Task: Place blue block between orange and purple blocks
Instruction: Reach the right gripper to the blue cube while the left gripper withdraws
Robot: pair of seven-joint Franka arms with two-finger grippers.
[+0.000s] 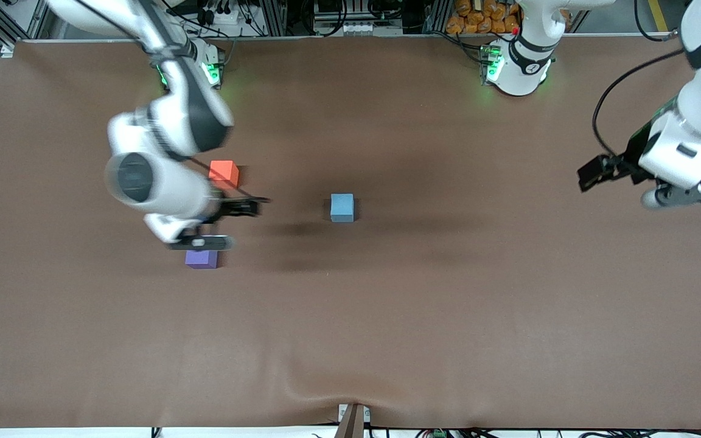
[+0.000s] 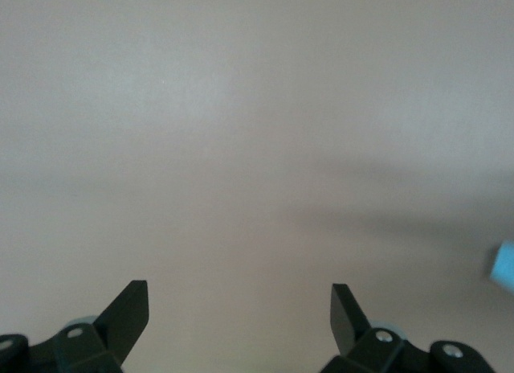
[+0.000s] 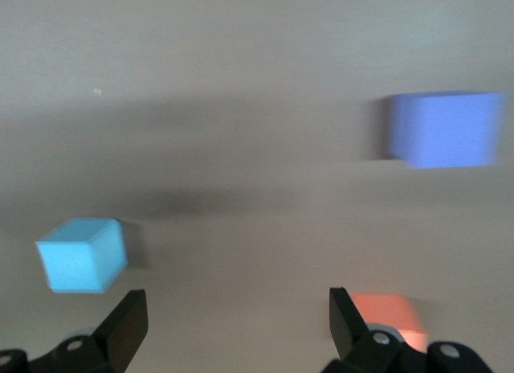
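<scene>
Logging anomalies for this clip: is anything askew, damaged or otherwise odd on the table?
Nothing is damaged or spilled. The blue block, orange block and purple block all sit flat. The only oddity is a wrinkle in the brown table cover at the edge nearest the front camera.

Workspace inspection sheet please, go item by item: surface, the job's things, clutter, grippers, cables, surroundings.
Surface: brown table cover, a wrinkle at the edge nearest the front camera.
Job's things: blue block alone mid-table; orange block and purple block toward the right arm's end, the purple one nearer the front camera, the gap between them unfilled.
Clutter: nothing seen.
Grippers: right gripper over the gap between orange and purple, jaws open, empty; left gripper moving over the left arm's end of the table, jaws open, empty.
Cables: black cable looping along the left arm.
Surroundings: metal framing and orange items past the table edge by the bases.
</scene>
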